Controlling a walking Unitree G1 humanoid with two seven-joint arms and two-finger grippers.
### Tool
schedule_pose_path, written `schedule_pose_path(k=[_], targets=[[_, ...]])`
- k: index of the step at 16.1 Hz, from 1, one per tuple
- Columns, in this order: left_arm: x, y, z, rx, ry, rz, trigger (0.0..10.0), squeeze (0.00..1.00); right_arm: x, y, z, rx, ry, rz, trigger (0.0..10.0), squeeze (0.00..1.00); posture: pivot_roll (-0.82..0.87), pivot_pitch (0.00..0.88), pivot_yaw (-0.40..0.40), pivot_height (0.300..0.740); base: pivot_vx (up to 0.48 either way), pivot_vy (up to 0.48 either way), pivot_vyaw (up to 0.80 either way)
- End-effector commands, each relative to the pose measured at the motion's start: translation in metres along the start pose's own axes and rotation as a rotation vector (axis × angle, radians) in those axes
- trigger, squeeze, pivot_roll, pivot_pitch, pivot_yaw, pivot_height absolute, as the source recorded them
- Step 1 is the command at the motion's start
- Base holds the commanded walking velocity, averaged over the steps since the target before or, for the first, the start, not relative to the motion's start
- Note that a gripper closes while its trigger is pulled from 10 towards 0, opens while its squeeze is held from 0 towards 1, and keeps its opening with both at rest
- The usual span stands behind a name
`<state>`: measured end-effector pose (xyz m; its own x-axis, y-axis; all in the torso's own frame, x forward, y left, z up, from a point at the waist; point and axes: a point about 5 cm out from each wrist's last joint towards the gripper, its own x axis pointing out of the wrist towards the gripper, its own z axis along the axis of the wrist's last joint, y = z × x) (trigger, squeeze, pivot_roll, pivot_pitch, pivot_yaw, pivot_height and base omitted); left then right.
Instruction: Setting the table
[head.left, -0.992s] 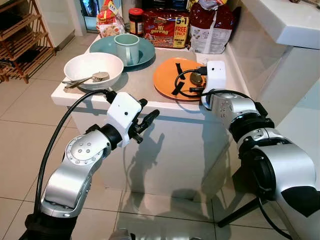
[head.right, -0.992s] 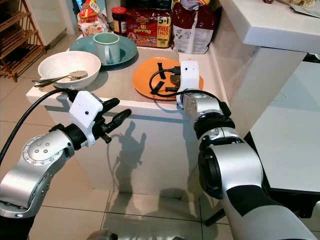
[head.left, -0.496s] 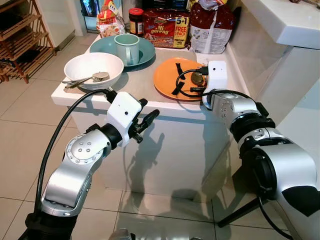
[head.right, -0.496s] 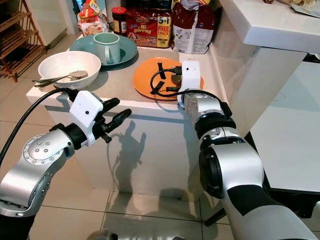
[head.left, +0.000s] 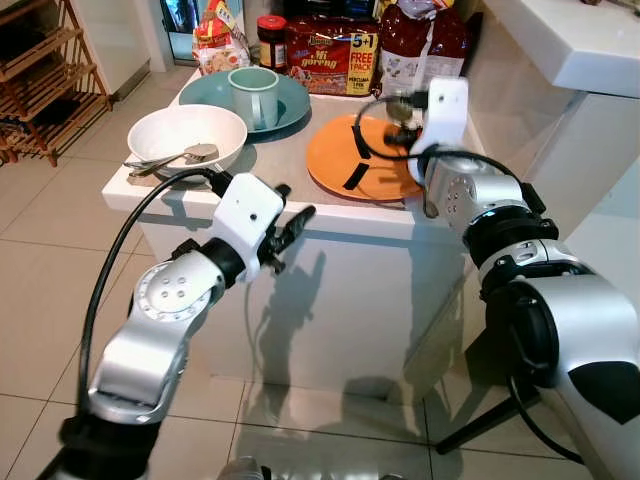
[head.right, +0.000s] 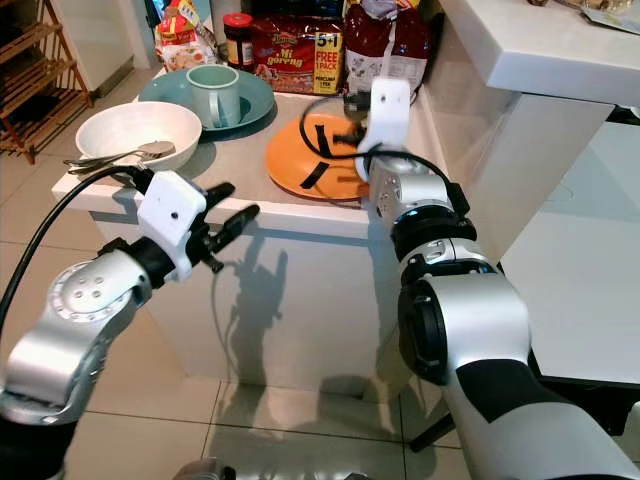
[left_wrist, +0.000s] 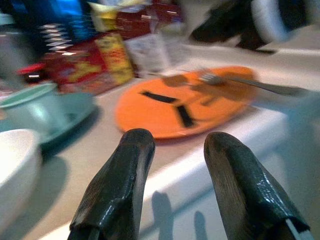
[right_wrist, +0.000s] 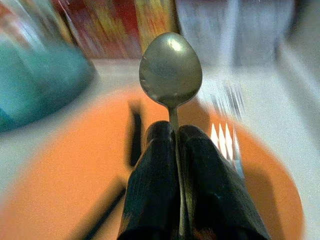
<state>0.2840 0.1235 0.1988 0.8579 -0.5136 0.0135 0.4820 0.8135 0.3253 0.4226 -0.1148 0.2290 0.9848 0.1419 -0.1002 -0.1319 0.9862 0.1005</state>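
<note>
At left, a round white bowl on the pale counter holds metal cutlery. The left gripper hangs before the counter's edge, matte black fingers apart. Right of centre, the right gripper hovers above the glossy orange plate, fingers clamped on a steel spoon with an oval bowl.

My right jaws are raised above the orange plate, far edge, blurred; finger state unreadable from here. Left jaws hang off the counter front edge, above the top, fingers slightly apart, holding nothing. White bowl at the counter's left with cutlery resting over its rim. Behind it, teal plate carrying a mug. Food packets line the back.
</note>
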Motion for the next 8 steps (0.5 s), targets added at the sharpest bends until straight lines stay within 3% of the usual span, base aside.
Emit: schedule_pose_path(k=[1, 2, 3, 8], targets=[[0.003, 0.007, 0.004, 0.006, -0.033, 0.08, 10.0, 0.0, -0.003, 0.003, 0.023, 0.017, -0.148, 0.048, 0.0, 0.0, 0.14, 0.014, -0.044, 0.74, 0.0, 0.0, 0.0], [0.006, 0.008, 0.005, -0.044, -0.036, 0.114, 10.0, 0.0, -0.006, 0.002, 0.024, 0.031, -0.186, 0.052, 3.4, 0.0, 0.14, 0.018, -0.044, 0.74, 0.0, 0.0, 0.0], [0.009, 0.008, 0.008, -0.069, -0.056, 0.157, 10.0, 0.0, -0.017, 0.0, 0.025, 0.039, -0.28, 0.073, 10.0, 0.0, 0.13, 0.02, -0.041, 0.74, 0.0, 0.0, 0.0], [0.01, 0.005, 0.008, -0.049, -0.07, 0.158, 10.0, 0.0, -0.072, -0.002, 0.001, 0.024, -0.468, 0.178, 10.0, 0.0, 0.12, 0.032, -0.022, 0.74, 0.0, 0.0, 0.0]])
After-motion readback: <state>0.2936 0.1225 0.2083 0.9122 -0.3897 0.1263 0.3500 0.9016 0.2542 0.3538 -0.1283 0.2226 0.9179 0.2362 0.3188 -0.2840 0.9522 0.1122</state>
